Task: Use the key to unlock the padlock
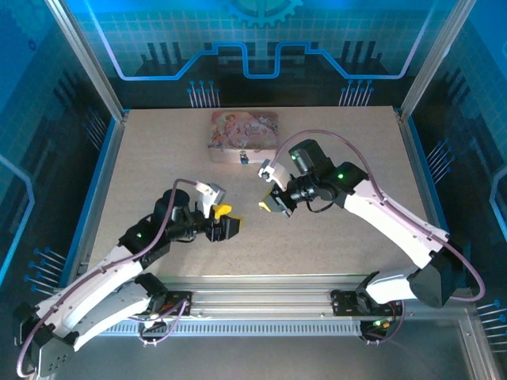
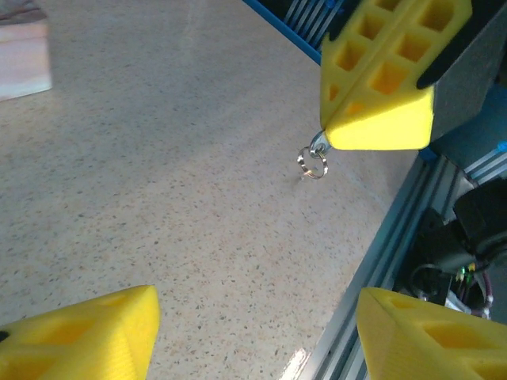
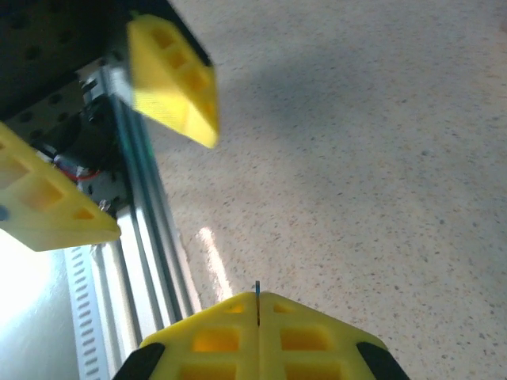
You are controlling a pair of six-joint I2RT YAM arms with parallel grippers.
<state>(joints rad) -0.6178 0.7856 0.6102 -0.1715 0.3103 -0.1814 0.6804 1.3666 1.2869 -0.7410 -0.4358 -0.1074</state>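
Fingers (image 3: 317, 340) of the right tool (image 3: 257, 313) pinched together hid all but a sliver of the key (image 3: 257, 286), its ring (image 2: 314, 161) dangling above open surface (image 1: 158, 174), the left tool (image 1: 224, 219) gaped empty, and the padlock (image 1: 243, 157) sat blurred at the pink tin's (image 1: 244, 129) near edge.

— What lies before me besides the job?
— A pink picture-printed tin (image 1: 244, 131), lying flat at the far middle of my speckled beige table (image 1: 158, 158).
— And nearer?
— A ribbed aluminium rail (image 1: 261, 305) along the near edge; blue panels with a gear print (image 1: 265, 9) behind.
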